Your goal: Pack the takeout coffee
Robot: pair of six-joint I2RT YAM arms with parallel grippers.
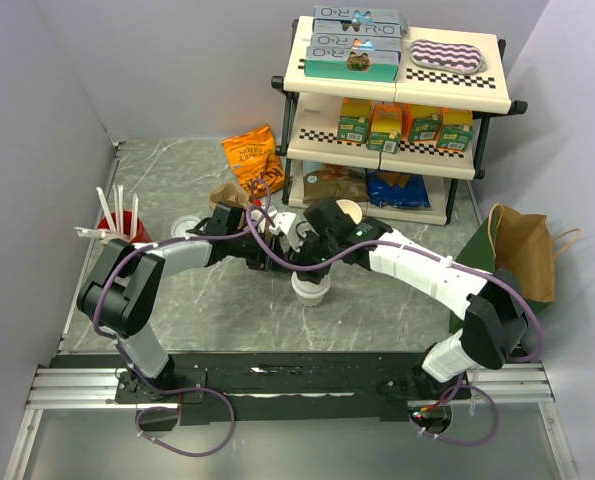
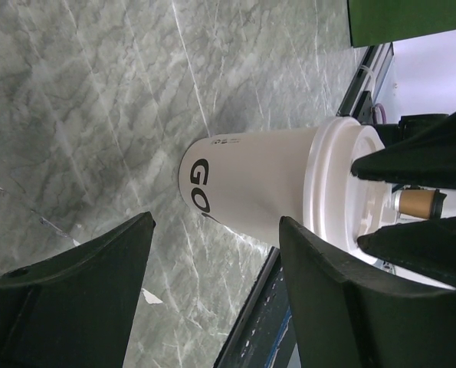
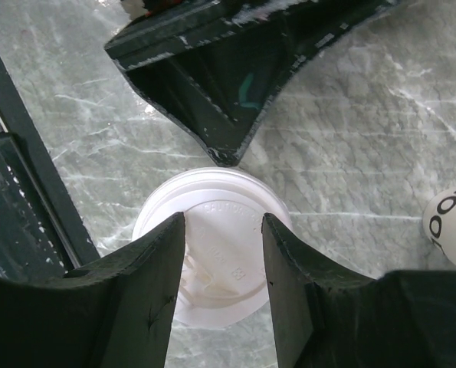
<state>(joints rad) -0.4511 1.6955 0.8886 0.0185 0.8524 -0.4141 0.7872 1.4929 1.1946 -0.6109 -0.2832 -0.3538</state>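
Grey marble-look table [image 1: 227, 310], grey walls. The cup [image 2: 250, 180] stands upright near the table's middle with the lid [image 2: 336, 184] on top; I cannot tell whether the lid is fully seated. Long axis vertical: base on the table, wide mouth and lid up. The printed side faces my left wrist camera.

Right gripper [image 3: 221, 224]: directly above the cup, pointing down at a slant to its axis. The 2 fingers are about half apart, narrower than the lid, with tips at or on the lid's top on either side of its centre. Nothing is clamped between them.

Left gripper [image 2: 216, 230]: comes in level from the left, across the axis. Fingers wide. The cup lies ahead, right of the gap's centre, untouched as far as I can see.

Judgement: right is the nearer arm, placed to press the lid down. Left is not lined up for a side grasp on the wall.

Farther out: 1 other cup [image 3: 451, 228] on the table near the lidded one; paper bag [image 1: 525, 255] at the table's right edge.
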